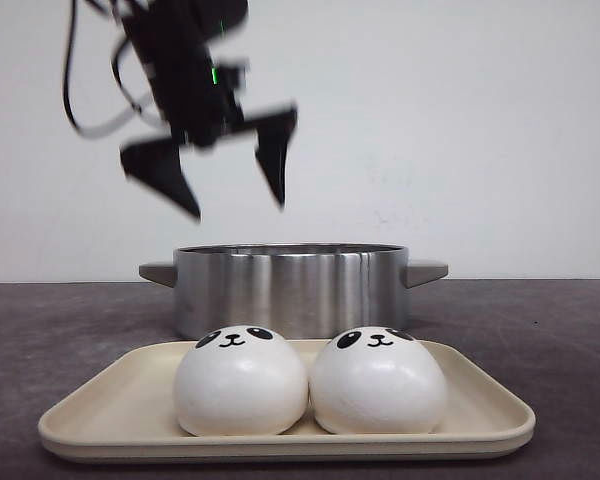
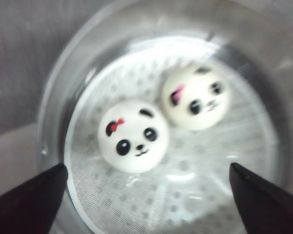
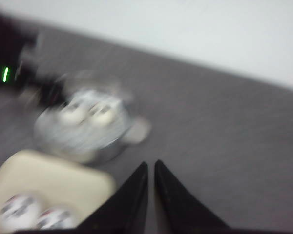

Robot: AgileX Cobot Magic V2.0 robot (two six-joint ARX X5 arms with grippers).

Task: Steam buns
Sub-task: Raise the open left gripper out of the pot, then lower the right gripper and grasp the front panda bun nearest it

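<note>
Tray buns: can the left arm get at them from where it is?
Probably yes. The left tool is open and empty above the pot; the two tray buns sit uncovered in front, nothing between.

I see two buns (image 2: 133,136) (image 2: 196,97) lying close together on the perforated insert (image 2: 185,190) of the steel pot (image 2: 53,97), one at the other's two o'clock. My left gripper (image 2: 146,195) hangs spread above them, empty.

Buns (image 1: 241,382) white, black panda eyes, nose, smile (two in pot carry red/pink bows (image 2: 118,124)). Pot (image 1: 290,288) silver steel. Tray (image 1: 480,400) cream. Desk (image 1: 560,330) dark grey. Fingers (image 1: 170,175) black.
</note>
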